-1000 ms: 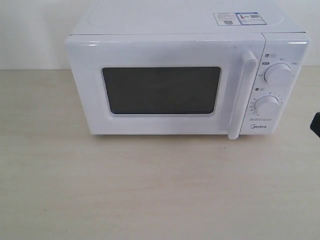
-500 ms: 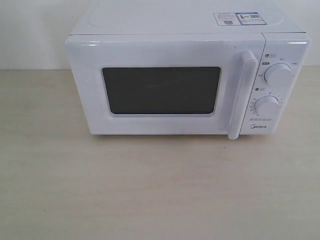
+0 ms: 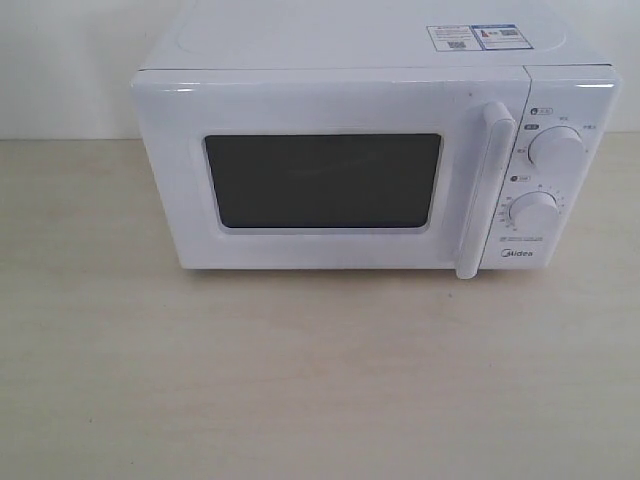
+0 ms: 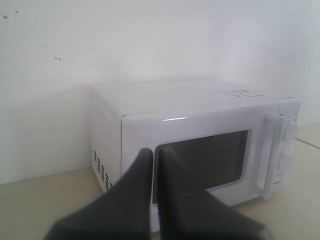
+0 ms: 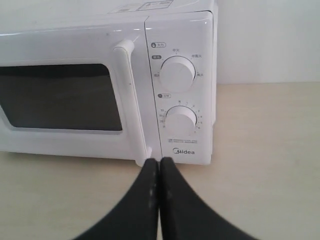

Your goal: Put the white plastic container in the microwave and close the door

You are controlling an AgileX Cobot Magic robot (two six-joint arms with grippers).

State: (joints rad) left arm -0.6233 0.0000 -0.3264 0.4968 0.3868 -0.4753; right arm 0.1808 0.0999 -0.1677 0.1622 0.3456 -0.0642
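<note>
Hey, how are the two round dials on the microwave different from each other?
The upper dial has only a few text labels spaced around it; the lower dial is ringed by numbers and fine tick marks. The upper dial sits near the microwave top edge, the lower dial just above the Midea logo. Both are round, white and beside the door handle.

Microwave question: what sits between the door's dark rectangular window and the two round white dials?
The vertical white bar handle, standing between the dark rectangular window and the round white dials; the exterior view shows it plainly.
</note>
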